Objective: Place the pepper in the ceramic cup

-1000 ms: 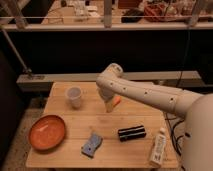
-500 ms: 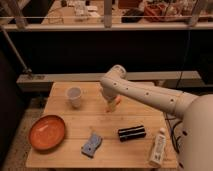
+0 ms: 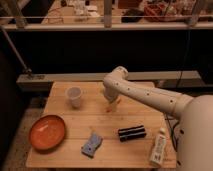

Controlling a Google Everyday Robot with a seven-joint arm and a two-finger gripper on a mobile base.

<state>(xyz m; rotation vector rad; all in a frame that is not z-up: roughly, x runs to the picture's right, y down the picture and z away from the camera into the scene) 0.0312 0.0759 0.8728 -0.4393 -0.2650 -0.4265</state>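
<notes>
We find the gripper [image 3: 111, 99] hanging low over mid-table, jaws spread and holding nothing, with the pepper [image 3: 115, 104] apparently lying on the wooden table [image 3: 75, 120] just beneath it. The ceramic cup [image 3: 75, 96] stands apart; grasp, carry and drop all seem left to do

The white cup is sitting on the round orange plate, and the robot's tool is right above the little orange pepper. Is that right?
Not quite. The camera view shows the small pale ceramic cup standing on the wooden table, behind the round orange plate and apart from it. The rest holds: the robot's tool is right above the slender orange-red pepper.
</notes>
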